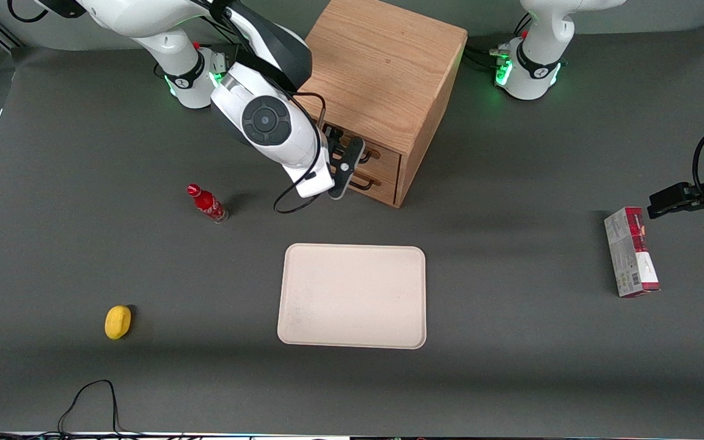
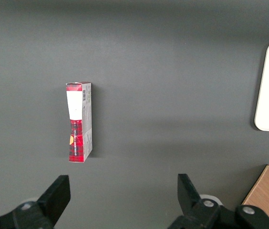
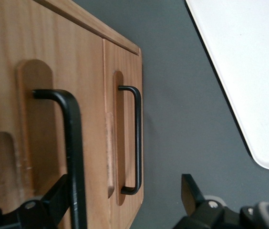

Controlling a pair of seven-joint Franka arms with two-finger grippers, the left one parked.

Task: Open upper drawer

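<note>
Nearest the front camera lies the yellow lemon, then the beige tray — well nearer than the oak cabinet. At the cabinet's front the gripper spreads wide, holding nothing, one finger tucked under the upper drawer's handle — the bar crosses the gap.

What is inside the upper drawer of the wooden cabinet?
Nothing inside shows: the upper drawer is shut, its front flush with the cabinet, so its contents are hidden. Only its black handle is visible, with the open hand around it.
</note>
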